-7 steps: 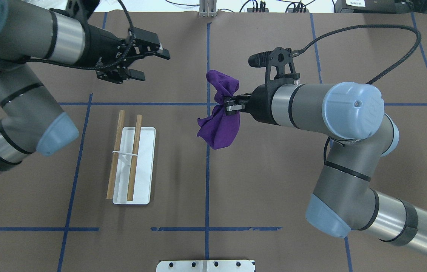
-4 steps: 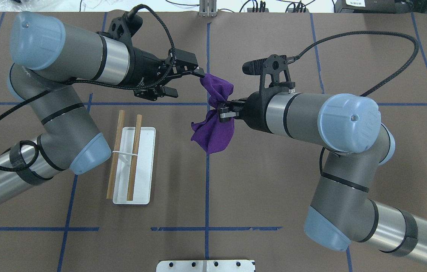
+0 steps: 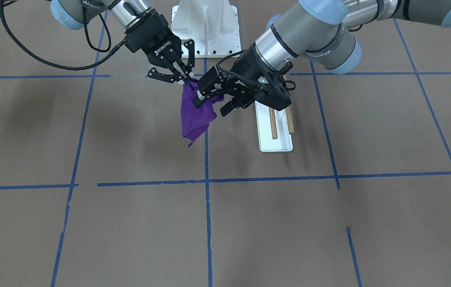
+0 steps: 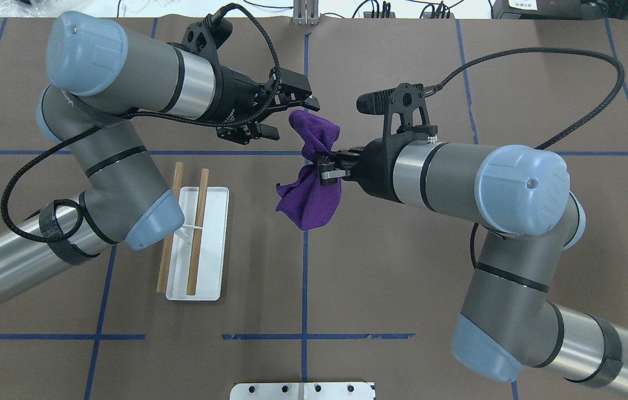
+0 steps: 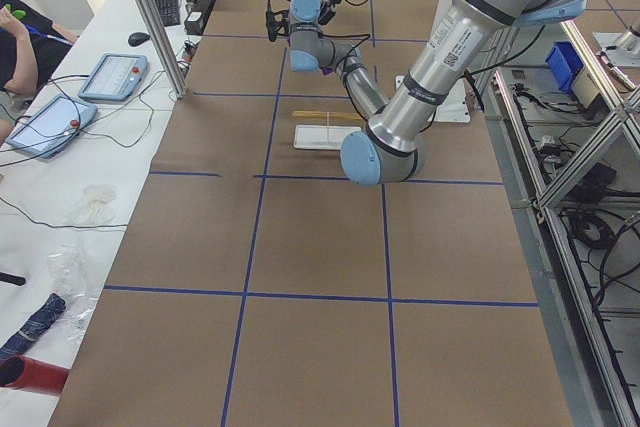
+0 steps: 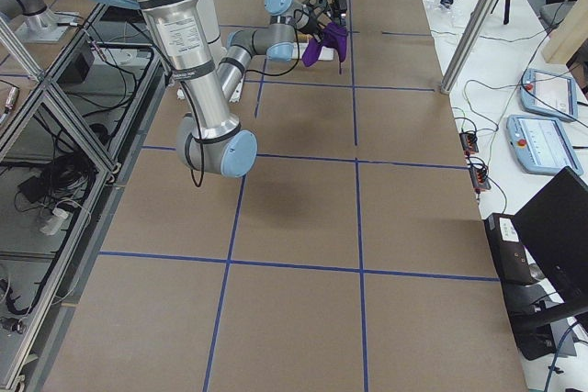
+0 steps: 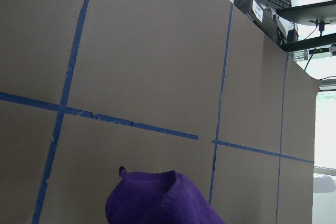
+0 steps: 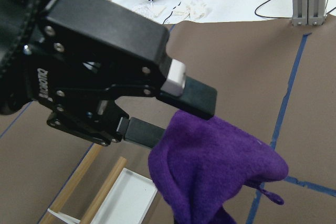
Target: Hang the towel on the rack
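Towel (image 4: 309, 201), purple and bunched, is pinched at its waist by the right gripper (image 4: 326, 166). The jaws are clamped tight on the gathered middle, so the cloth flares out to either side of them like a bow. It is held in the air above the table (image 4: 402, 278), close to the centre tape line. In the front-facing view most of the cloth droops below the grip to a point. Just beside it, the left gripper (image 4: 296, 118) reaches in from the opposite side with its jaws spread. Its fingers (image 8: 187, 94) straddle the towel's upper fold, one above the cloth and one at its edge, and they are not closed on it. The left wrist camera catches only the top hem of the towel, with a small loop at its corner. Further out, the rack (image 4: 215, 244) lies well apart from the towel on the robot's left half of the table. Its two wooden dowels (image 4: 198, 233) lie parallel over the flat white base, and the left arm's elbow (image 4: 147, 222) covers part of one dowel from above. Blue tape lines (image 4: 100, 311) cross the brown table cover.
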{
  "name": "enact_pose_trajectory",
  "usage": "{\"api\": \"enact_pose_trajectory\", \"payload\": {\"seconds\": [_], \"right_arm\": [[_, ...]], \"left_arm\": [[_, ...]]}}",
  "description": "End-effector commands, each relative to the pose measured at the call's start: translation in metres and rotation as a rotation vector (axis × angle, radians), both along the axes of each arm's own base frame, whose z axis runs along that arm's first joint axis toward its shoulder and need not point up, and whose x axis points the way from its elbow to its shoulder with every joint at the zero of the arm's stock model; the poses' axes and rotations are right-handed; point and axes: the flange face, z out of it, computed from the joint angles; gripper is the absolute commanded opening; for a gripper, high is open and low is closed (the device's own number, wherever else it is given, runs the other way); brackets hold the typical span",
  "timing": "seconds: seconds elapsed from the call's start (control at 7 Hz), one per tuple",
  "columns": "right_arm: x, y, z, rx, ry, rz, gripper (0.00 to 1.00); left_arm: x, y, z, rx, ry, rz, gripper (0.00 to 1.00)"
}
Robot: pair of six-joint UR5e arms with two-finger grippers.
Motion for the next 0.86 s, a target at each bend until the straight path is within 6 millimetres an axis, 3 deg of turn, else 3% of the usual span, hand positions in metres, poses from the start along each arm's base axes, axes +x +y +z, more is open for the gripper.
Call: {"api": "enact_pose_trajectory", "payload": {"seconds": [0.0, 0.14, 0.29, 0.57, 0.71], "right_arm": [[-0.0004, 0.0012, -0.0013, 0.009, 0.002, 0.004, 0.0], [-0.0004, 0.0012, -0.0021, 0.01, 0.001, 0.004, 0.0], [-0.0002, 0.0013, -0.0023, 0.01, -0.001, 0.004, 0.0], [0.0033, 0.0026, -0.0038, 0.014, -0.006, 0.003, 0.0], [0.0022, 0.0082, -0.0049, 0.007, -0.015, -0.004, 0.77]], "left_arm": [[0.0009, -0.0004, -0.0006, 0.002, -0.001, 0.003, 0.69], [0.0005, 0.0009, -0.0014, 0.003, -0.001, 0.011, 0.24], [-0.0016, 0.0029, -0.0043, 0.01, 0.004, 0.013, 0.0], [-0.0028, 0.0027, -0.0049, 0.009, 0.006, 0.011, 0.0], [-0.0029, 0.0045, -0.0054, 0.01, 0.007, 0.026, 0.0]]}}
